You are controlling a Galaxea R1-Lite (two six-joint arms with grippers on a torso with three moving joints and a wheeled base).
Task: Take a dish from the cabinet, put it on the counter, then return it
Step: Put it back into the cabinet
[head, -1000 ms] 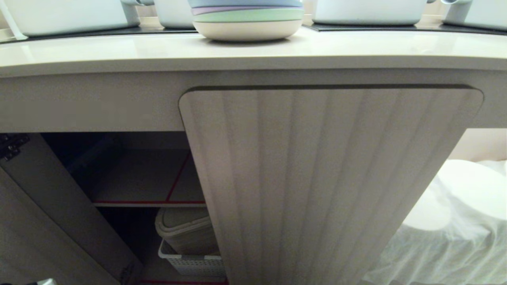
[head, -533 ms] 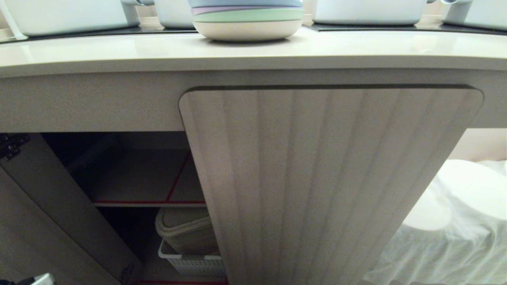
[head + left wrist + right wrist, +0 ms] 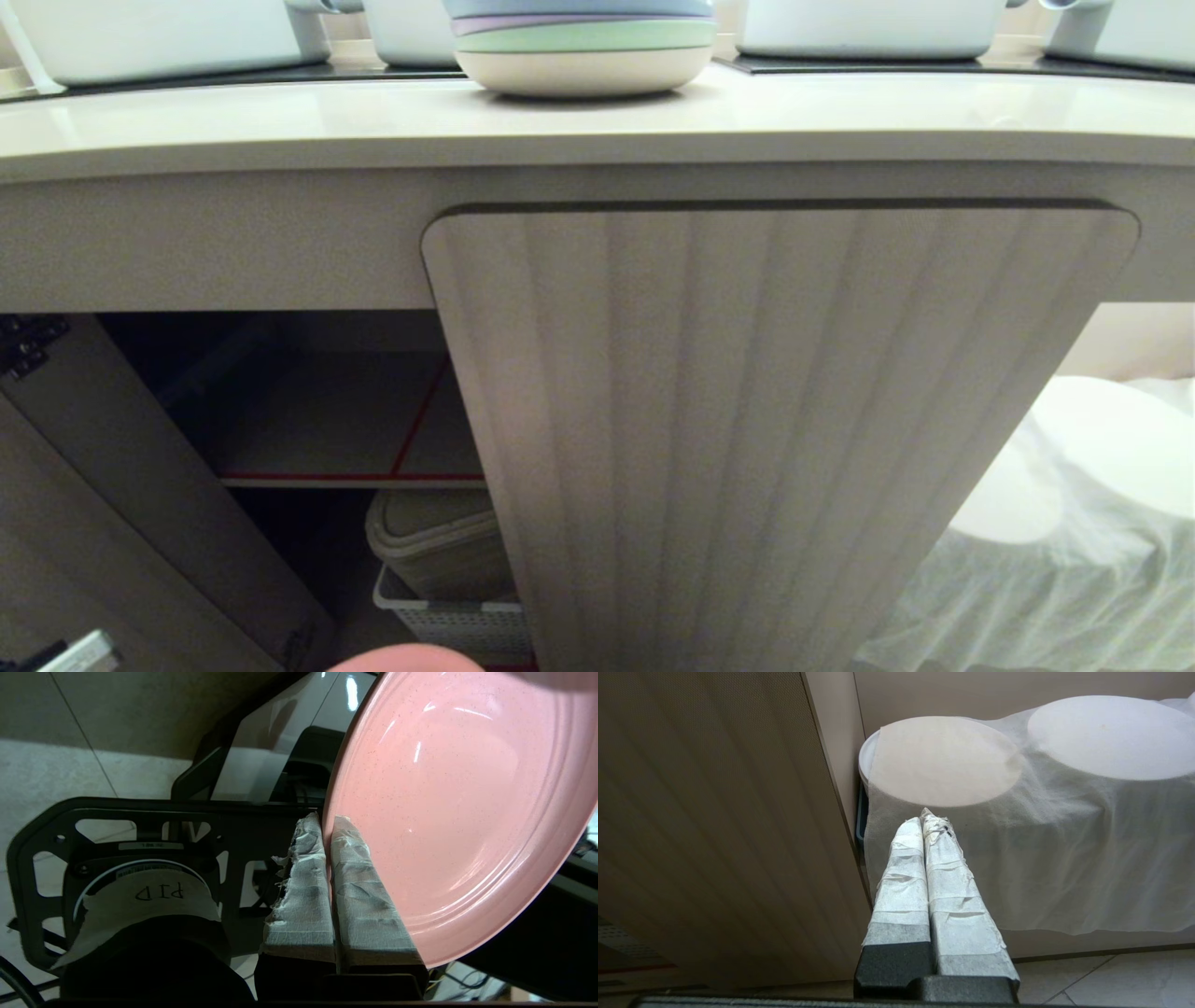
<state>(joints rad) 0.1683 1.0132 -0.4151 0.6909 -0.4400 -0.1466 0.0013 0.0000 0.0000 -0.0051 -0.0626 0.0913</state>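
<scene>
My left gripper (image 3: 327,823) is shut on the rim of the dish (image 3: 458,802), a round pink plate held tilted on edge below the cabinet opening. In the head view only a sliver of the dish (image 3: 406,659) shows at the bottom edge. The cabinet (image 3: 766,429) has its ribbed right door closed and its left door (image 3: 121,495) swung open, showing a grey red-edged shelf (image 3: 327,429). The cream counter (image 3: 597,117) runs across the top. My right gripper (image 3: 927,816) is shut on nothing, parked beside the closed door.
A stack of pastel plates (image 3: 583,47) and white pots (image 3: 168,37) stand on the counter. A beige bin (image 3: 439,541) in a white basket (image 3: 448,621) sits under the shelf. White cloth-covered discs (image 3: 943,760) fill the recess on the right.
The pink dish's edge has come up into the bottom of the head view, and the left arm's white part at the lower left corner shows more.
</scene>
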